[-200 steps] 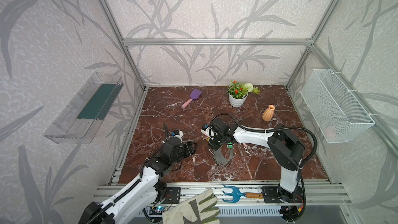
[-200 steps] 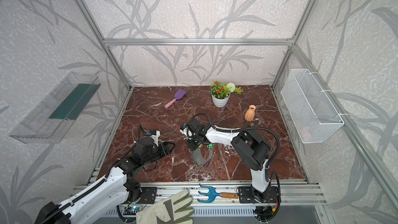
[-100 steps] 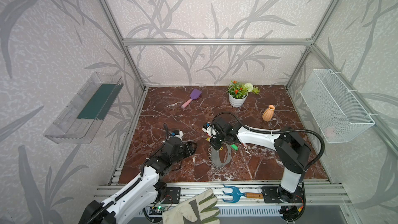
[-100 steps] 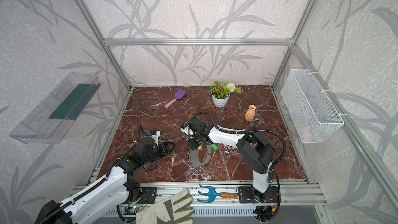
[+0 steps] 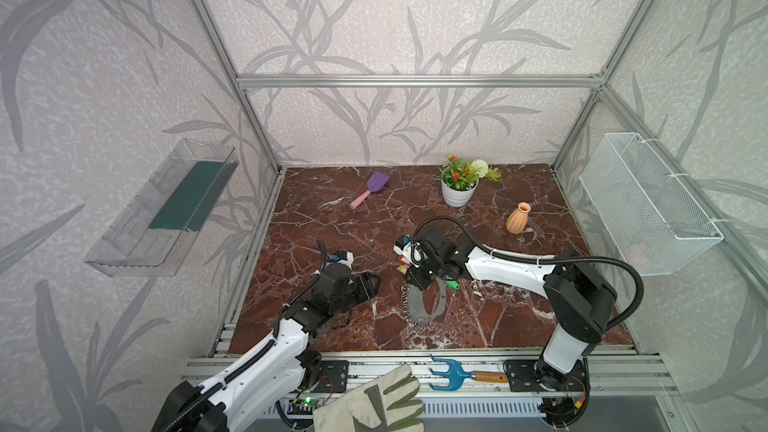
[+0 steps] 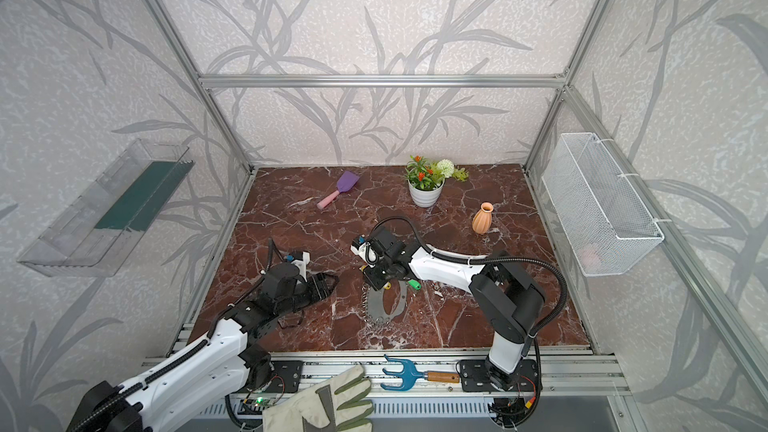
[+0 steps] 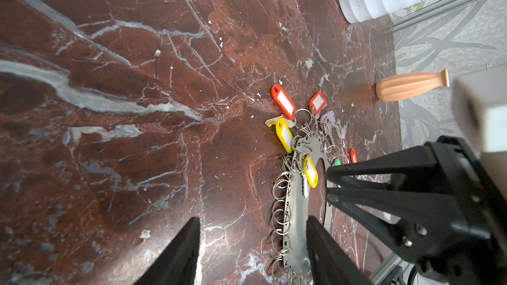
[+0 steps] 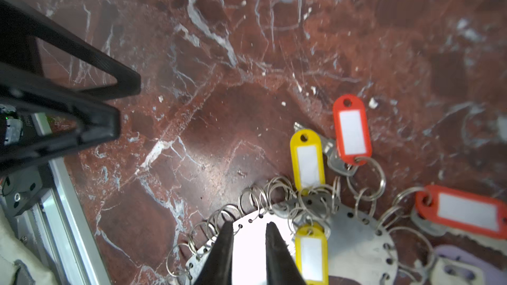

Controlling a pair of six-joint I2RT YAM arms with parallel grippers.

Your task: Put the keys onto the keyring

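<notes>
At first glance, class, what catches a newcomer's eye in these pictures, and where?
Bright red and yellow key tags fan out from one end of the grey keyring on the dark marble table. The right hand is over that keyring; a white flower pot stands at the back.

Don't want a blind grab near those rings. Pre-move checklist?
1. Right gripper empty, jaws slightly parted over the keyring: ok.
2. Left gripper open and empty: ok.
3. The keyring lies flat on the table: ok.
4. Green key hooked on a ring: cannot tell, it is too small in both top views.
5. Grippers clear of each other in both top views: ok.
</notes>
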